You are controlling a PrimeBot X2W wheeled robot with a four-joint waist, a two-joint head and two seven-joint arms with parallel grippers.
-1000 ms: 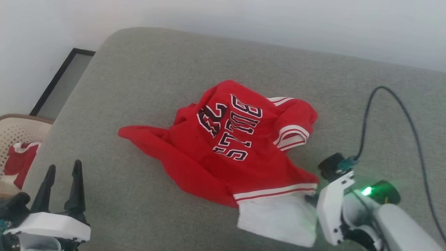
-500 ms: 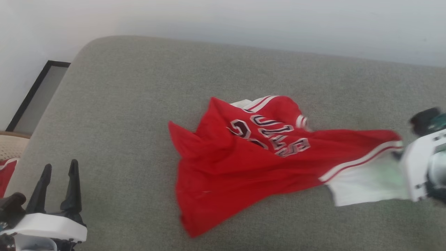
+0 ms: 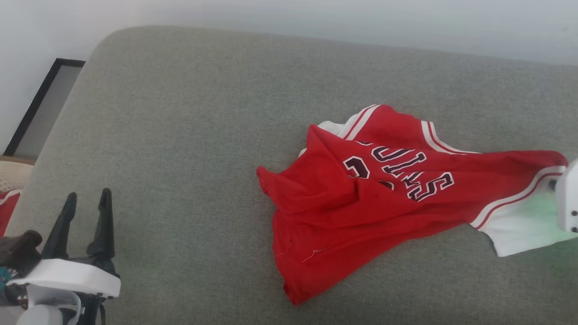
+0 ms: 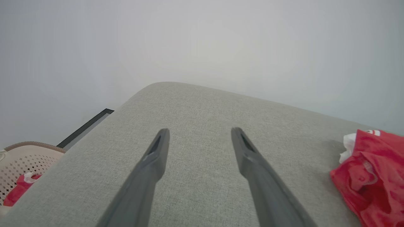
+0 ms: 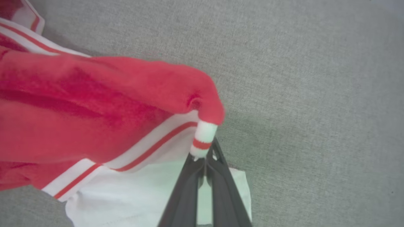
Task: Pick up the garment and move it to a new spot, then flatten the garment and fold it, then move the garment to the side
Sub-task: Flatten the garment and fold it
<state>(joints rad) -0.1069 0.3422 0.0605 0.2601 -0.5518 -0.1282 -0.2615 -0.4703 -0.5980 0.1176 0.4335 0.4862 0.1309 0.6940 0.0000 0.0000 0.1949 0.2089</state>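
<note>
The garment (image 3: 361, 203) lies right of centre on the grey cushion (image 3: 180, 135), its long axis stretched across the frame toward the right edge. There the right end effector (image 5: 204, 156), fully closed, pinches the striped hem corner. The left end effector (image 3: 89, 194) sits at the lower left, wide open and empty, well apart from the cloth.

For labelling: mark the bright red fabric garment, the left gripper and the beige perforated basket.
garment (image 3: 352, 221), head view, red front panel.
left gripper (image 3: 89, 193), head view, between fingertips.
basket (image 4: 19, 160), left wrist view, perforated wall.
</note>
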